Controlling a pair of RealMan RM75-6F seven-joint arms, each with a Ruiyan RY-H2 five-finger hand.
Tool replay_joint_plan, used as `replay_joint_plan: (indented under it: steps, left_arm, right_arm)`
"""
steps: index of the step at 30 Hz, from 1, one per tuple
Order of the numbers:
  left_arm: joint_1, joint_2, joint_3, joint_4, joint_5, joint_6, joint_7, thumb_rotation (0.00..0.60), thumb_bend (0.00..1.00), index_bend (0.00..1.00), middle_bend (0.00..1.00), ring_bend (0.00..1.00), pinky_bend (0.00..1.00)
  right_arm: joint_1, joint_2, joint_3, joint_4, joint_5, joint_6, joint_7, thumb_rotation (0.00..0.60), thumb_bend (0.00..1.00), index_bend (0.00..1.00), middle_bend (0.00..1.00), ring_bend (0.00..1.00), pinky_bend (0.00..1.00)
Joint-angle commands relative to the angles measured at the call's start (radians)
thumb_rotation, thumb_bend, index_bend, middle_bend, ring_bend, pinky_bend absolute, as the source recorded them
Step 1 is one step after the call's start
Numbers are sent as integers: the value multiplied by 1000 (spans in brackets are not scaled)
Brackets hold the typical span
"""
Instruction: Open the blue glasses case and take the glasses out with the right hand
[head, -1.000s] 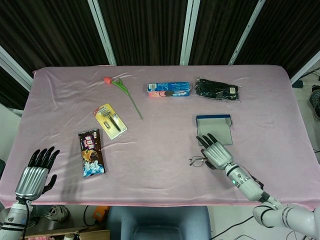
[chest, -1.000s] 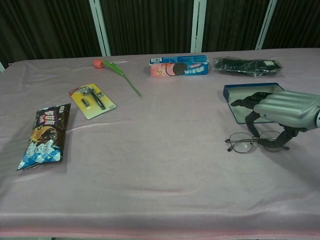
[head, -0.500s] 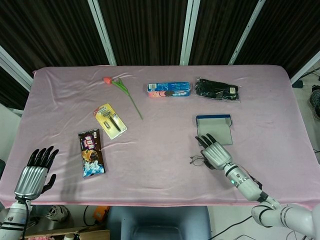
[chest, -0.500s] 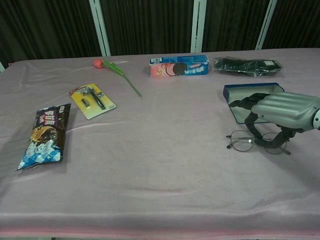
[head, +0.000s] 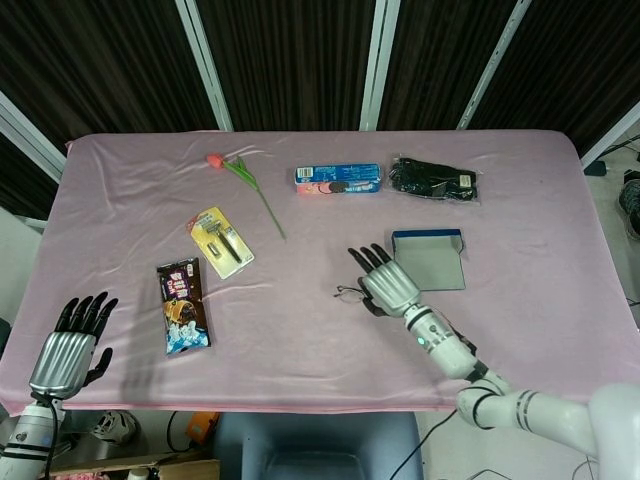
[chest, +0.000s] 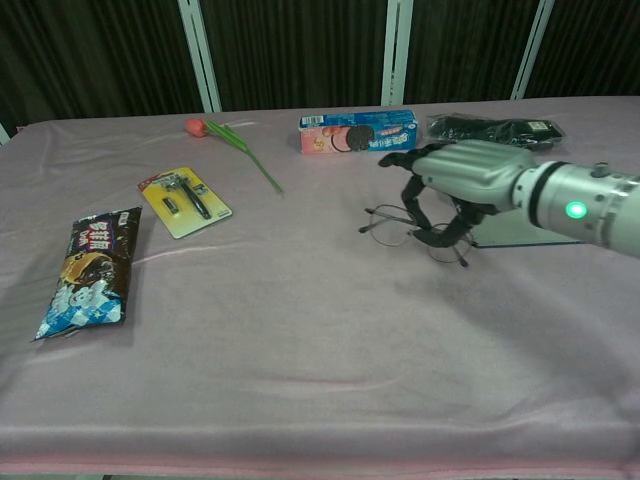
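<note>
Head view looks down on the pink table (head: 320, 330), where the right hand (head: 388, 283) sits left of the open blue glasses case (head: 429, 258), fingers reaching up and to the left. From above, the hand covers nearly all of the glasses (head: 349, 293); only a sliver of thin frame pokes out at its left side, so the hold cannot be read here. The left hand (head: 68, 345) shows only in this view, at the near left corner of the table, fingers spread and holding nothing. Further back lie a tulip (head: 243, 176), a cookie box (head: 338, 179), a black packet (head: 434, 180), a yellow razor card (head: 221, 241) and a snack bag (head: 183, 305). Chest view shows what the hand hides from above: the right hand (chest: 462, 180) has its fingers curled down around the glasses (chest: 410, 228), gripping them near the right lens, with the left lens sticking out toward the tulip (chest: 238, 144); whether they touch the cloth is unclear. Behind the forearm part of the case's pale inside and its front edge are visible.
</note>
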Motion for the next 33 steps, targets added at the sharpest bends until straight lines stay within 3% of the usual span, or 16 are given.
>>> replay_joint_plan:
  steps: [1, 5, 10, 11, 14, 16, 19, 24, 27, 33]
  left_arm:
    - [-1, 1, -1, 1, 0, -1, -2, 600, 410, 0, 0, 0, 0]
    - [-1, 4, -1, 2, 0, 0, -12, 600, 410, 0, 0, 0, 0]
    - [-2, 7, 0, 4, 1, -4, -19, 600, 410, 0, 0, 0, 0]
    - [-2, 7, -1, 4, 1, -4, -20, 600, 410, 0, 0, 0, 0]
    - [-1, 7, -2, 5, 5, 3, -31, 600, 411, 0, 0, 0, 0]
    - [1, 7, -1, 8, 11, 8, -36, 600, 414, 0, 0, 0, 0]
    - [1, 9, 2, 9, 14, 8, -38, 600, 414, 0, 0, 0, 0]
    - [7, 15, 1, 5, 17, 22, -43, 600, 413, 0, 0, 0, 0]
    - [10, 17, 4, 3, 23, 26, -43, 600, 414, 0, 0, 0, 0]
    - [16, 20, 5, -4, 31, 40, -41, 600, 414, 0, 0, 0, 0]
  right_arm:
    - [95, -104, 81, 42, 135, -52, -116, 600, 565, 740, 9, 0, 0]
    - [172, -195, 120, 94, 251, -65, -206, 600, 565, 734, 10, 0, 0]
    - [246, -285, 121, 149, 351, -60, -310, 600, 565, 698, 10, 0, 0]
    - [254, -296, 118, 156, 368, -58, -327, 600, 565, 664, 10, 0, 0]
    - [278, -320, 115, 164, 438, -43, -388, 600, 565, 389, 11, 0, 0]
    - [288, -323, 116, 153, 474, -24, -418, 600, 565, 290, 6, 0, 0]
    - [291, -307, 109, 117, 504, 6, -449, 600, 564, 230, 0, 0, 0]
    - [248, -205, 71, -38, 467, 91, -456, 600, 536, 229, 0, 0, 0]
    - [167, -76, 18, -209, 368, 179, -407, 600, 530, 225, 0, 0, 0]
    - [-46, 223, -150, -498, 182, 383, -322, 600, 456, 150, 0, 0, 0]
